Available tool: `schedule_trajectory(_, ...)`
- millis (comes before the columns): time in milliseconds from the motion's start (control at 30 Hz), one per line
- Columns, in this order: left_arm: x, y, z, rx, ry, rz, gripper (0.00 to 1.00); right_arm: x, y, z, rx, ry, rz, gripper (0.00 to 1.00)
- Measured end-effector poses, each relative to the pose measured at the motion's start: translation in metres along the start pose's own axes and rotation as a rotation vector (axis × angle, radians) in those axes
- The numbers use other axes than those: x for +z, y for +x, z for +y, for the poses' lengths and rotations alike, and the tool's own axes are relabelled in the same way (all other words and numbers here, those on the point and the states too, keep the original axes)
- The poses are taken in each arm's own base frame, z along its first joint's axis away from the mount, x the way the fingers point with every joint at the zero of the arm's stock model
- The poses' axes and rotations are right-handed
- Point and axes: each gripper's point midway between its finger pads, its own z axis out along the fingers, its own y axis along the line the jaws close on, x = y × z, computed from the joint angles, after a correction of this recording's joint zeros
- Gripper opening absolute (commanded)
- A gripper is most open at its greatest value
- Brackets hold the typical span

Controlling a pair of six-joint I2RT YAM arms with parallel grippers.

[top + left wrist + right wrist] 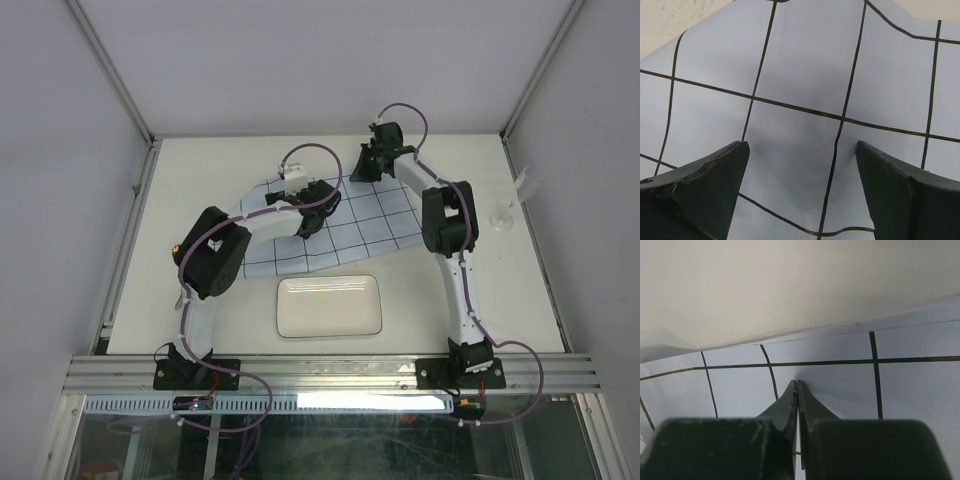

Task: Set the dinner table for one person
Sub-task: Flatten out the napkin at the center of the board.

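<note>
The cream-white dinner table (200,170) carries a pale-blue cloth (345,230) with dark grid lines, spread at its middle. Near the cloth's left part, my left gripper (312,216) hangs low with its jaws wide apart. In the left wrist view the left gripper (801,150) has only cloth (805,75) below it and nothing between its fingers (730,165). My right gripper (363,166) is at the cloth's far edge. In the right wrist view the right gripper (798,382) is shut, pinching a raised fold of cloth (840,347). A white rectangular plate (330,306) lies in front of the cloth.
A clear glass (505,213) and another clear plastic item (528,183) stand near the table's right rail. Aluminium rails (330,372) run along the near edge. Bare tabletop (790,285) shows beyond the cloth's far edge.
</note>
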Motion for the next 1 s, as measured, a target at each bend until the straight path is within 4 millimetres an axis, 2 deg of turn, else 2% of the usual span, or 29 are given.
schedule_trajectory(167, 0.000, -0.001, -0.001, 0.007, 0.003, -0.002, 0.94, -0.003, -0.006, -0.013, 0.039, 0.003, -0.017, 0.00)
schedule_trajectory(333, -0.001, -0.002, -0.002, 0.014, 0.006, -0.003, 0.94, -0.010, -0.017, -0.037, 0.083, 0.031, -0.029, 0.00)
schedule_trajectory(600, -0.002, -0.006, 0.000, 0.041, 0.007, -0.009, 0.95, -0.030, -0.034, -0.087, 0.141, 0.182, -0.051, 0.00)
schedule_trajectory(800, -0.007, -0.015, 0.003, 0.049, 0.005, -0.027, 0.95, -0.034, -0.035, -0.091, 0.143, 0.189, -0.063, 0.00)
schedule_trajectory(1000, -0.012, -0.026, 0.016, 0.048, -0.027, -0.063, 0.95, -0.036, -0.033, -0.085, 0.094, 0.230, -0.064, 0.00)
